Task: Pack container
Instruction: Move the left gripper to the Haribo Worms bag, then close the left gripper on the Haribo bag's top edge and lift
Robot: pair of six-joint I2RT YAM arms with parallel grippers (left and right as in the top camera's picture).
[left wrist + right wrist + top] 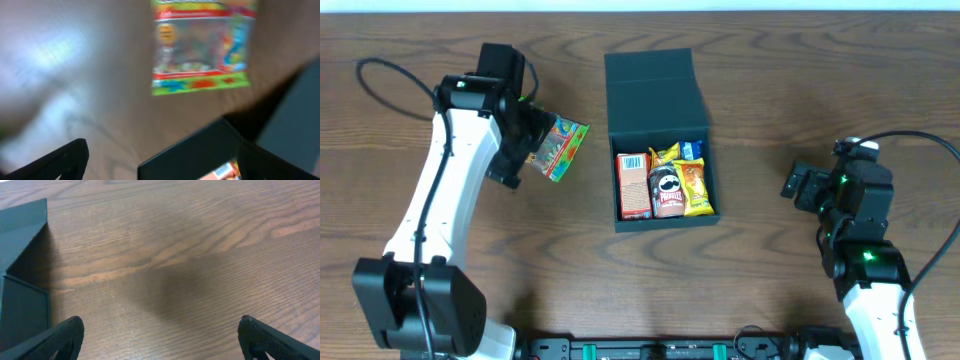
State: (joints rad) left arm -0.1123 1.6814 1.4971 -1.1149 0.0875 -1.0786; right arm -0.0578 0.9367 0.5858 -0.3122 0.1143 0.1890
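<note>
The container, a dark shallow box, stands open at the table's middle with its lid folded back. Several snacks lie in it, among them a Pringles can and a yellow packet. A colourful snack packet lies on the table left of the box. My left gripper hovers open just left of that packet, holding nothing. In the blurred left wrist view the packet lies ahead, both fingers show, and the container's corner sits low. Right of the box, my right gripper is open and empty.
The container's lid and side wall show at the left edge of the right wrist view. Bare brown wooden table lies around the box. A black cable loops at the far left behind the left arm.
</note>
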